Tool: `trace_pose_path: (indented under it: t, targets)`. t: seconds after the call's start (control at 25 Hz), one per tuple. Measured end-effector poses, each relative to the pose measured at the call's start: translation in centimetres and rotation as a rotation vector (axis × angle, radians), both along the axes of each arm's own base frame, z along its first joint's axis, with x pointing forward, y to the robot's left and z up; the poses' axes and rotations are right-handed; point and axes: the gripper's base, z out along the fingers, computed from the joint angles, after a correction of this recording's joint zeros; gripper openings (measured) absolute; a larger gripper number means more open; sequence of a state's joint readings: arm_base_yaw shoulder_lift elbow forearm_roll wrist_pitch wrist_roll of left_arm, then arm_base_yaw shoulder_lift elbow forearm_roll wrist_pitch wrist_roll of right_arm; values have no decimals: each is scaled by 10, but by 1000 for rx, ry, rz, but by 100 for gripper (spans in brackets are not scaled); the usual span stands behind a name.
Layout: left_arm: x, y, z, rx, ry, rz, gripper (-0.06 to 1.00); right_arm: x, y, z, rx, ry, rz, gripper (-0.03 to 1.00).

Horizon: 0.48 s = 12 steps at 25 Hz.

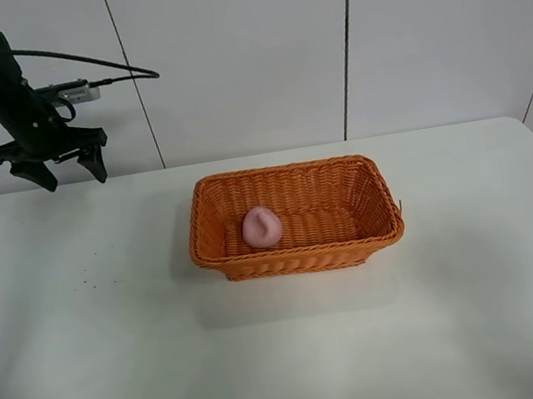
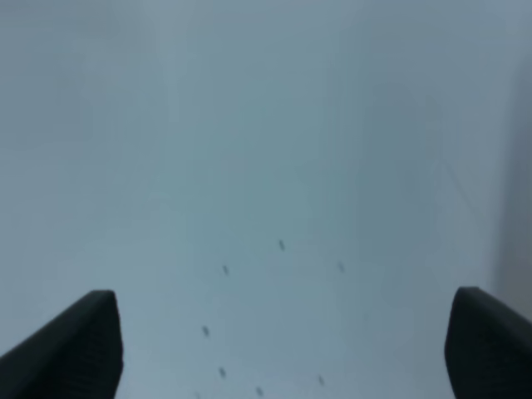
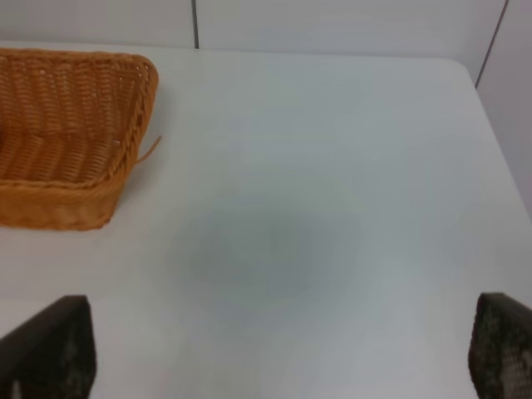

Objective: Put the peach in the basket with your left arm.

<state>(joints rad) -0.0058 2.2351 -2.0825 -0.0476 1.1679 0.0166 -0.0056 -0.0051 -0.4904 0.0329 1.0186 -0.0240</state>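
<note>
The peach (image 1: 262,226) lies inside the basket (image 1: 300,259), so the placing looks done. The left gripper (image 1: 74,180) hangs well apart from it, jaws wide and empty. The right gripper (image 3: 278,353) is also wide and empty.

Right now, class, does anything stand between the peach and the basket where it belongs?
Nothing visible does. The peach already lies inside the basket, toward its left end. The left pincer hangs open and empty off to the left, apart from both.

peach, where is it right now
In the exterior high view the peach lies inside the basket, toward its left end, well apart from the left end effector.
</note>
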Motion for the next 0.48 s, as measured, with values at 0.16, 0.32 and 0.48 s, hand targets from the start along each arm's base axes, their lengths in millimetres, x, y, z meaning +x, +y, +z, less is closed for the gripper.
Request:
trace_pose_path:
  t: [0.16,0.32,0.48]
  targets:
    - [-34,0,24,-7,17,1,81,0,0,0,0,0,0,69]
    - [-88,0,54,-7,26,1,81,0,0,0,0,0,0,69]
    - [-159,0,80,-7,10,1,81,0,0,0,0,0,0,69]
